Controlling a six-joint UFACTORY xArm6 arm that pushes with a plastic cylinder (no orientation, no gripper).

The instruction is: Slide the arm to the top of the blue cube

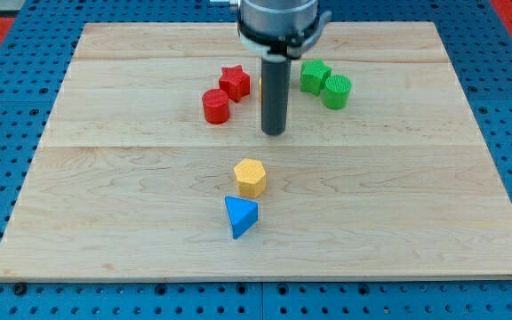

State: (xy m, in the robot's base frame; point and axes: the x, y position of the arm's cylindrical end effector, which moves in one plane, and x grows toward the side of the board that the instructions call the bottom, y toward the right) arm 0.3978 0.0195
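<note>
My tip (pixel 275 132) rests on the wooden board (pixel 105 204). Below it sit a yellow block (pixel 250 177) and a blue block (pixel 240 216), close together. Red star (pixel 234 82) and red cylinder (pixel 216 106) are left. Two green blocks (pixel 325 84) are right.

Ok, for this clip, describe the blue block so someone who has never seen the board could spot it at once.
Start at the wooden board and go to the lone pair of blocks near its bottom middle, well below my tip. The blue block is the lower one, just under the yellow hexagonal block. It is the only blue piece, and it looks wedge-like and pointed rather than cube-shaped.
</note>
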